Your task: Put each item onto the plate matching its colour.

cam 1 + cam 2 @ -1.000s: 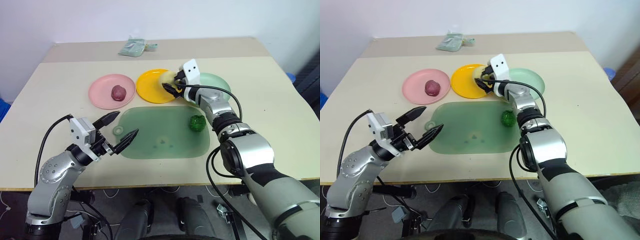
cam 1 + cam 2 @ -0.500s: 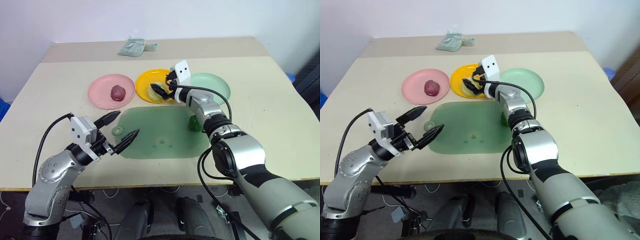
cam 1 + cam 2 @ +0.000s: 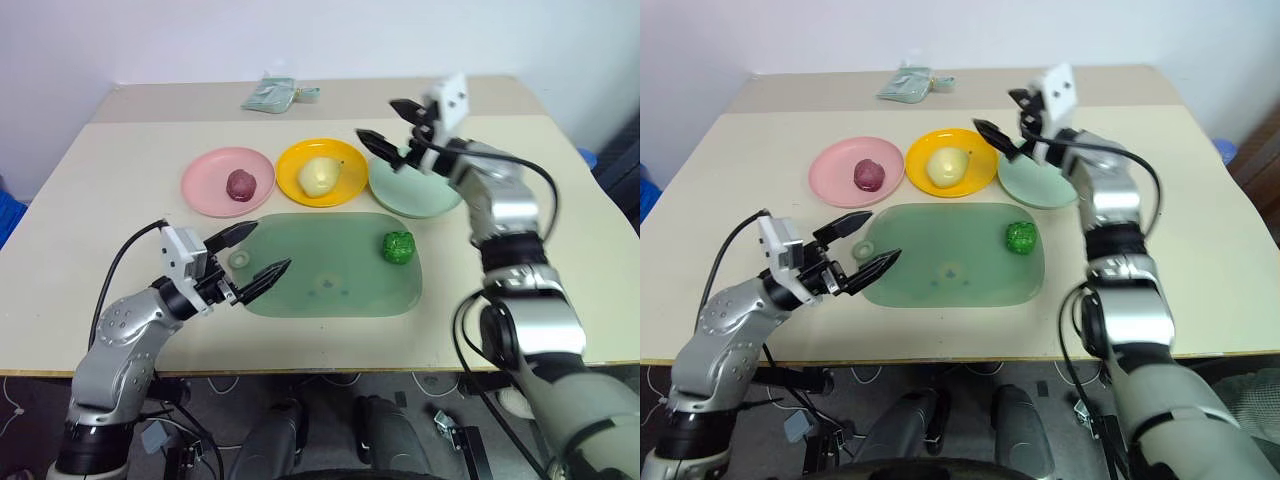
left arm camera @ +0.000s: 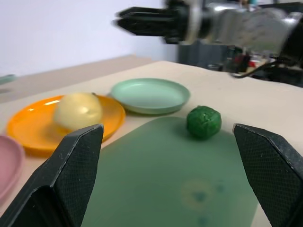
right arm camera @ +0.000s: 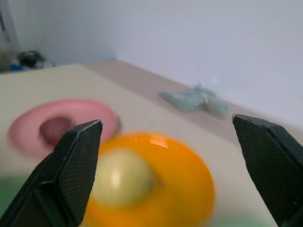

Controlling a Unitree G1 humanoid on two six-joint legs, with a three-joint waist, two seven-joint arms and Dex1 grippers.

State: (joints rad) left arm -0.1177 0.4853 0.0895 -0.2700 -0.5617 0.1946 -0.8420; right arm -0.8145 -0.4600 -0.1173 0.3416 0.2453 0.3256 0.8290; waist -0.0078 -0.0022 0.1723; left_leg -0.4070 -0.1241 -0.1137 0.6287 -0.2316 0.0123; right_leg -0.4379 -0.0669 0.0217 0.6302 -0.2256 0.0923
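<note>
Partly blurred yel. plate, pear

Both your grippers gape empty.
Your left gripper sits low; your right gripper is raised, arm outstretched.

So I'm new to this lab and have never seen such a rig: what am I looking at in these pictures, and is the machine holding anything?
It is a two-armed humanoid robot sorting toy foods by colour. Two pictures come from its head, looking down at the table; the other two come from cameras on its wrists. On the table stand a pink plate with a dark red toy, a yellow plate with a pale pear, and a mint plate with nothing on it. The green toy lies on a green tray. A small packet lies at the far edge. The left gripper and right gripper have open fingers and hold nothing.
</note>
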